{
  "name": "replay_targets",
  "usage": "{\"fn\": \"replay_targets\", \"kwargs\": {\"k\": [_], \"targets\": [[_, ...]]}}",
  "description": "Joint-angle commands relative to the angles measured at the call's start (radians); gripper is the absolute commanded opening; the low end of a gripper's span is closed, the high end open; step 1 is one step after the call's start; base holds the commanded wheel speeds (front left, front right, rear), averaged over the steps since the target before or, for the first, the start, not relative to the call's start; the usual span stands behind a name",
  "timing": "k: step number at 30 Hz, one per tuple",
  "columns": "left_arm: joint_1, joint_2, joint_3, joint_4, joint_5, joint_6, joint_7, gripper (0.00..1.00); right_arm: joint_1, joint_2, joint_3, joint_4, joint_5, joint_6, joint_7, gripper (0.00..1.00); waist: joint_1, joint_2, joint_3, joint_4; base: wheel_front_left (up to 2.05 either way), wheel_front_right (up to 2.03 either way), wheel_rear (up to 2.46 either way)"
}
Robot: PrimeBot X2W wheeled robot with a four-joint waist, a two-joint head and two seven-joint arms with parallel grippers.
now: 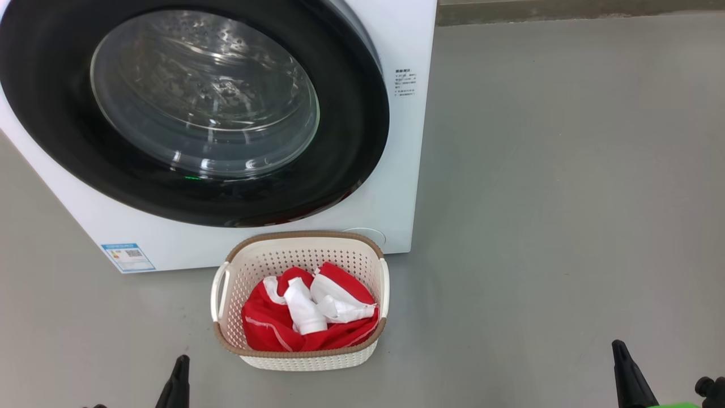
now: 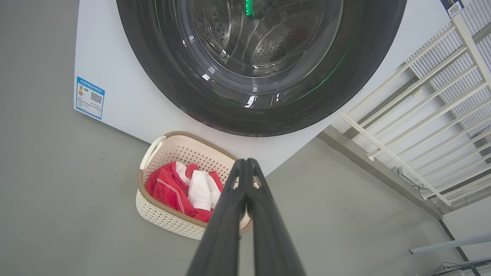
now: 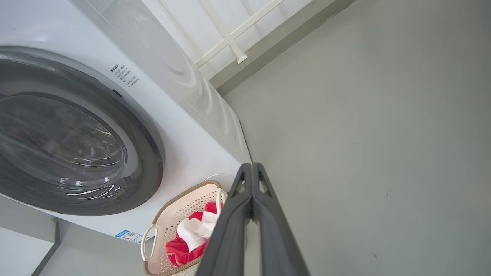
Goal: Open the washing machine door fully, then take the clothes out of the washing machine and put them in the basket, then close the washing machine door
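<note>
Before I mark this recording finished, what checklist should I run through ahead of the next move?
1. The washing machine door sits shut, flush against the washing machine: ok.
2. The clothes lie inside the basket: ok.
3. No garment remains in the drum: cannot tell, the glass reflects.
4. The left tool is shut, holding nothing: ok.
5. The right tool is shut, holding nothing: ok.

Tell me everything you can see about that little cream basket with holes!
The small cream perforated plastic basket is a rounded rectangle with a brown woven-look rim and looped side handles. It stands upright on the grey floor, close before the white washing machine. Crumpled red-and-white clothes lie inside it.
</note>
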Motion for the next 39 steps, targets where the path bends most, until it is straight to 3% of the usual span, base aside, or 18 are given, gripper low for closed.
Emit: {"fn": "replay_targets", "kwargs": {"k": [1, 39], "targets": [[-0.042, 0.009, 0.022, -0.019, -0.024, -0.002, 0.006, 0.0, -0.047, -0.021, 0.006, -0.027, 0.028, 0.0, 0.005, 0.0, -0.0001, -0.0001, 0.0, -0.001, 0.0, 0.0, 0.0], [-0.101, -0.007, 0.058, -0.011, -0.409, -0.005, 0.115, 0.0, -0.135, -0.031, 0.024, -0.037, 0.42, -0.001, 0.117, 0.0, -0.0001, -0.0001, -0.01, -0.019, 0.0, 0.0, 0.0]]}}
